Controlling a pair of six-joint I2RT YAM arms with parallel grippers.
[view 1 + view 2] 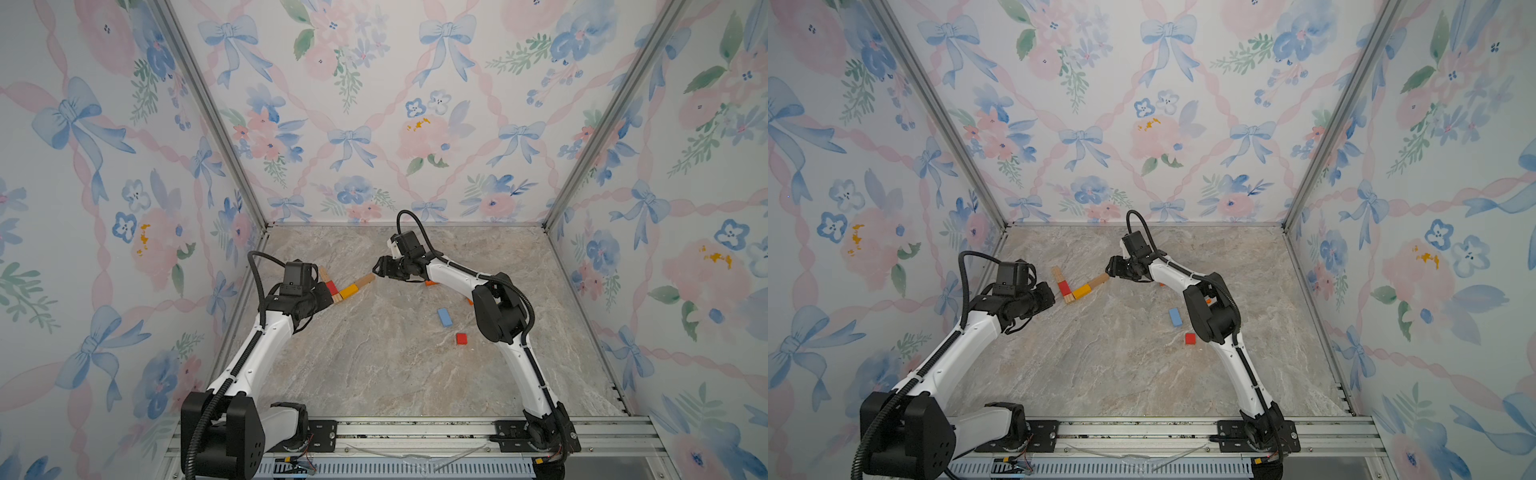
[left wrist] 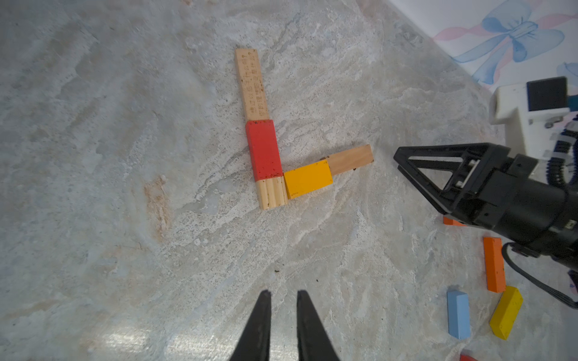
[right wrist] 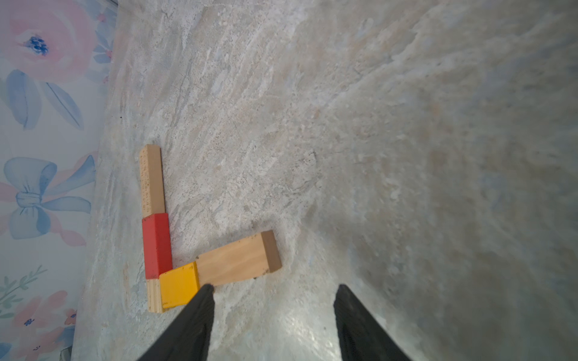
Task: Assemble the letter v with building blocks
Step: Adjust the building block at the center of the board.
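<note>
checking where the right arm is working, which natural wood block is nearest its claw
The smooth wood block ending the row past the yellow block, just off the open right claw. The engraved wood bar and ridged corner piece lie farther.

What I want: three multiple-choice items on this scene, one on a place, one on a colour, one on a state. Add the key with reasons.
1. Where does the light blue block lie?
A. Pressed end to end against another block.
B. Loose on the table, touching no other block.
C. Held up off the table.

2. What colour is the block between the long wooden bar and the ribbed wooden block?
A. Red.
B. Orange.
C. Light blue.

3. How is the right gripper?
A. Shut on a block.
B. Open and empty.
C. Shut and empty.

Key: 1 B, it lies flat and alone in both top views; 2 A, the red block abuts both; 3 B, its fingers stand wide apart with only table between them.
</note>
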